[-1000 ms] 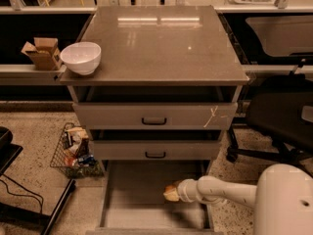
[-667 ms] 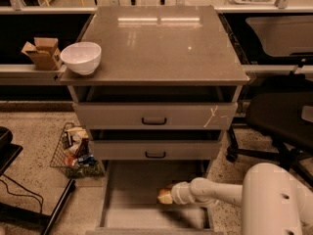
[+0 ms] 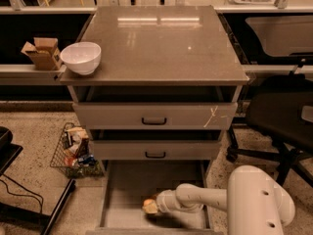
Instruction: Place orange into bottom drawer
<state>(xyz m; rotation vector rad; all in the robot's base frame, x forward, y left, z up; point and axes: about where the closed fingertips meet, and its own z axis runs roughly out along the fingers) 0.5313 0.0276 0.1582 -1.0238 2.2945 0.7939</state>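
The robot's white arm [image 3: 210, 199] reached from the lower right foreground into the open bottom drawer [image 3: 126, 187], its gripper [image 3: 157, 204] low over the flat grey floor near the drawer's front edge. The orange [image 3: 148, 206] sat at the very tip of the gripper, inside the drawer walls and either on the floor or just above it; which of the two could not be made out. The gripper was still clenched on the fruit and had not let it go.

Judged from this moment, the task was close to its end: the drawer was pulled out, and the fruit had been carried within it. What appeared left was the release of the orange and the arm's withdrawal.

Above the open tray, the middle drawer [image 3: 155, 150] and the top drawer [image 3: 154, 115], each with a black handle, were shut. To the left of the cabinet a wire basket [image 3: 73, 153] of packaged goods stood on the speckled floor. A white bowl [image 3: 80, 58] rested at the left edge of the table [image 3: 161, 43], with an open cardboard box [image 3: 43, 52] just beside it on a shelf. A dark office chair [image 3: 281, 119] stood at the right.
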